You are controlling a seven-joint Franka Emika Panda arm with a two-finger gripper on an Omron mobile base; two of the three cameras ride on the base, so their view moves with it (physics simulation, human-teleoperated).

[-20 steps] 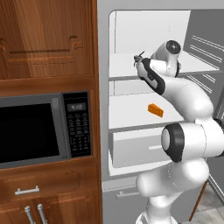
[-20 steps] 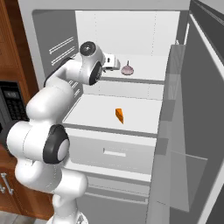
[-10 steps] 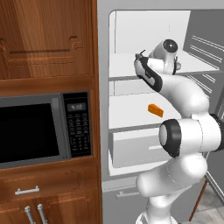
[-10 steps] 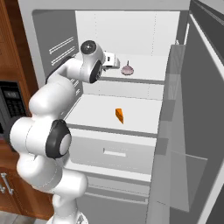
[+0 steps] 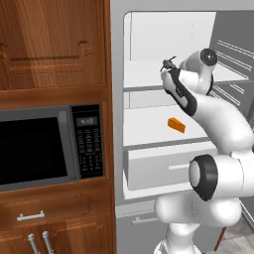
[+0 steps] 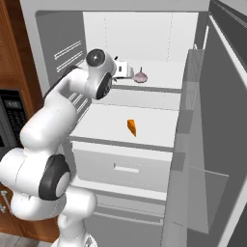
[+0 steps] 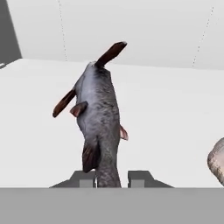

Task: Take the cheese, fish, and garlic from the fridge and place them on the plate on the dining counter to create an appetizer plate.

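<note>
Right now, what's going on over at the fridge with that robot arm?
The white arm is reaching into the open fridge, and its gripper has closed on the tail end of the fish on the upper shelf. The garlic sits on that same shelf, just beside the hand. The cheese lies on the shelf below, untouched.
</note>
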